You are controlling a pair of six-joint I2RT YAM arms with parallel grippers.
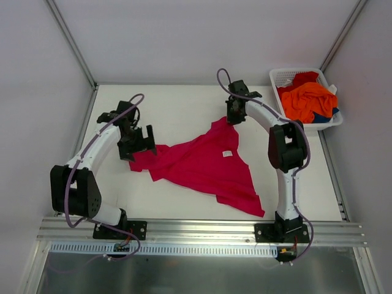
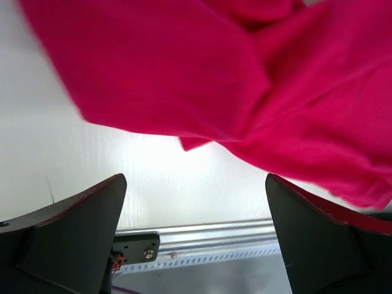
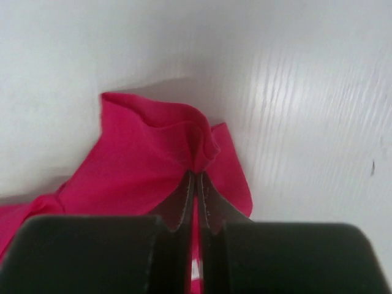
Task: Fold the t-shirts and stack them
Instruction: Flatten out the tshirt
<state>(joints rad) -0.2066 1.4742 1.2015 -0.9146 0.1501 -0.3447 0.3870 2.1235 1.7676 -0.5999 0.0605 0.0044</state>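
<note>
Where the right gripper pinched the magenta t-shirt, its far corner bunched up, hiding the hem. The left gripper hung agape above the cloth. In the basket, an orange t-shirt covered what seemed blue cloth.

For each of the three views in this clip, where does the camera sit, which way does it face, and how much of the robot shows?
Top external: above and behind the bases, looking down at the table, both arms, the magenta-pink t-shirt and the white basket.
Left wrist: on the left arm, looking past the open left hand at the shirt's edge and the table's near rail.
Right wrist: on the right arm, looking along the right hand, shut on a shirt fold.
Shared: all three show the same shirt.
</note>
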